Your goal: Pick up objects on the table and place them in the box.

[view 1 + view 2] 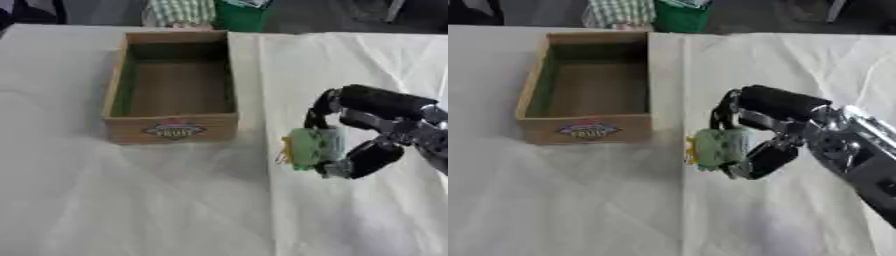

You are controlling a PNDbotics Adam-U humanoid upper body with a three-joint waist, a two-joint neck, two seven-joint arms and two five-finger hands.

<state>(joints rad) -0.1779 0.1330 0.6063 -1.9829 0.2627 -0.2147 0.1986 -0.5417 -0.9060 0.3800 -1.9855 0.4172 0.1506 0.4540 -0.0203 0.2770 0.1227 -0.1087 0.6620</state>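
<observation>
Small light-green object (311,147) with a yellow bit on its left edge, held to the right of the box (172,126), not over it. Right hand (372,125) fingers and thumb curled round it. Box open-topped, wooden, on white-covered table (131,200). Left hand unseen.

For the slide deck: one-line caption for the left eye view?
Right hand curled round a small green object, right of the open wooden box on the white-covered table.

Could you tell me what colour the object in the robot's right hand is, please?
The object in the right hand is pale green with a yellow bit, clearest in the left eye view.
</observation>
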